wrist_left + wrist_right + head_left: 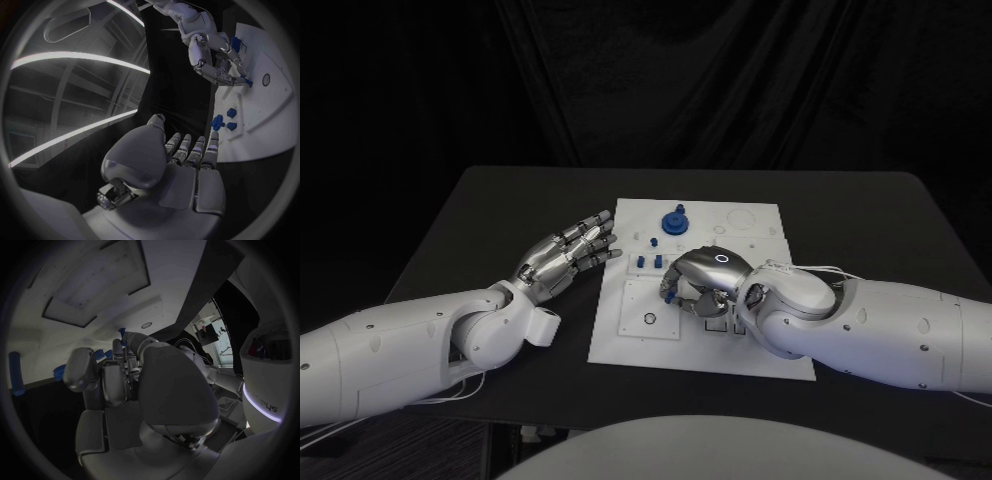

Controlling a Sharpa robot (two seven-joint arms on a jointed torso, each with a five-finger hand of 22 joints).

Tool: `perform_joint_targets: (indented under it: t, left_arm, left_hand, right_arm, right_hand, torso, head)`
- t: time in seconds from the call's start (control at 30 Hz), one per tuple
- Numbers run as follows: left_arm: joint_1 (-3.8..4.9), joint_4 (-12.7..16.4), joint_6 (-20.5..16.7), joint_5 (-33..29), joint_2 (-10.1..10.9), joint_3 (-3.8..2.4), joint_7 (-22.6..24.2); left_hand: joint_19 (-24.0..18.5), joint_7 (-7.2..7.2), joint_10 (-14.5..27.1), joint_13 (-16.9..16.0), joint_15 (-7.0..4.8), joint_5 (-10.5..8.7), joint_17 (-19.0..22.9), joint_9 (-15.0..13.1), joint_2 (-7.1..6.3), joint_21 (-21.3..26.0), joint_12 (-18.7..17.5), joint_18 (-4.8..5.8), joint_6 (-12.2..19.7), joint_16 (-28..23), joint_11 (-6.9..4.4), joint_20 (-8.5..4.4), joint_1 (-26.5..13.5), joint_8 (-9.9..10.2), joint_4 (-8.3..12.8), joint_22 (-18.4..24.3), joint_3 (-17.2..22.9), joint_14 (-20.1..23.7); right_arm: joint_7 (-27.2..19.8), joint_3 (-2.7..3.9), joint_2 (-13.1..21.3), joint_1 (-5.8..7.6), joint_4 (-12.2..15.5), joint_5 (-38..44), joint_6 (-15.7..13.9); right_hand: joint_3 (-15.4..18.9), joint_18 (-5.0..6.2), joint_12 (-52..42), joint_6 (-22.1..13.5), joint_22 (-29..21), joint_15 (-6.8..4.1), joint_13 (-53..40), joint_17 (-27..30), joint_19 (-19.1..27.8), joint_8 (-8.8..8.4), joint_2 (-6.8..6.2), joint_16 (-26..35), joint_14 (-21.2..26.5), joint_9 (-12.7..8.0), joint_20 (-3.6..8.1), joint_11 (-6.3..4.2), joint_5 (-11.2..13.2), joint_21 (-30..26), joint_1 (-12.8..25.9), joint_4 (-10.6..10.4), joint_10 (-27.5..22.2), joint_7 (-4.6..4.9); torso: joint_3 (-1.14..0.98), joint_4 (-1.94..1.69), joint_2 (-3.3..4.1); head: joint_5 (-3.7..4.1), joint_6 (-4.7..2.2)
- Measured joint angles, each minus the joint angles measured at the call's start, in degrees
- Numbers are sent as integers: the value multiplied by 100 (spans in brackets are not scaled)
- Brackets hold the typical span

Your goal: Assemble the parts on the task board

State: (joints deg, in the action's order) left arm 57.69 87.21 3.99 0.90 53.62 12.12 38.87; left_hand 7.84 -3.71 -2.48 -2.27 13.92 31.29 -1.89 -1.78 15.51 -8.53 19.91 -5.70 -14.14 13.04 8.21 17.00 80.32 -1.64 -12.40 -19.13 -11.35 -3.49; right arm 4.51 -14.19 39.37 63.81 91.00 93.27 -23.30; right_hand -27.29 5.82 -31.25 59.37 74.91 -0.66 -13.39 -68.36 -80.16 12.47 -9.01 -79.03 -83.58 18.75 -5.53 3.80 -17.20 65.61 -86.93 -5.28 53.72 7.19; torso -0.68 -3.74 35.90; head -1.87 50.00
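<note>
A black table [473,220] carries the white task board [733,345] at its middle, the landmark for everything else here. The robot's right arm [877,330] reaches in over the board's near half, its right hand [708,278] bent down over the board's centre with the fingers curled in together; something blue shows at the fingertips, and the left wrist view also puts a small blue part [248,83] at those fingertips, but whether the hand truly grips it cannot be told. The left arm [401,350] lies just beside the board's left edge, and the left hand [570,252] hovers there with fingers straight and apart, holding nothing and clear of the board.

On the board's far half stands a large blue knob-like part [676,220]. Between it and the right hand sit small blue pegs [648,261], upright near the board's left side. A small ring-shaped hole [649,319] marks the raised panel on the board's near left.

The step in hand appears to be seating or picking a small piece at the board's centre. The next move likely calls for a steady, fine placement by the right hand, with the left free to brace the board.
</note>
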Motion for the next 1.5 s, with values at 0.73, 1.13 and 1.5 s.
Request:
perform_joint_targets:
  t: [0.73,1.13,1.5]
  left_arm:
    - [-33,-17,22,-67,-12,-1,0]
    - [-51,-16,31,-76,-11,2,1]
    - [-63,-22,35,-80,-12,0,1]
  left_hand:
    - [0,-39,0,0,0,0,1,-1,0,0,0,-1,1,0,0,0,0,0,-2,2,5,0]
    - [0,-71,0,0,0,0,1,-6,0,0,0,-1,-31,0,0,0,0,0,0,8,33,0]
    - [0,-71,0,0,0,0,2,-6,0,0,0,-1,-31,0,0,0,0,0,0,7,33,0]
  right_arm:
    - [41,2,-62,-8,-46,23,108]
    - [128,5,-78,-16,-33,129,284]
    - [178,13,-64,-19,-9,171,456]
  right_hand:
    - [-17,0,-6,-41,0,0,18,89,0,-83,0,0,0,-3,0,20,22,-72,0,17,-20,42]
    - [-48,0,87,-357,-1,120,72,274,159,-300,-63,105,121,-55,-77,166,131,-330,64,47,-275,147]
    - [321,60,62,-1245,4,364,60,860,631,-833,-222,364,562,-402,-312,405,409,-1066,273,-63,-1464,-155]
  torso:
    - [1,0,1]
    - [1,-1,0]
    - [0,-1,0]
  head:
    - [-2,0]
    - [-13,0]
    - [-8,0]
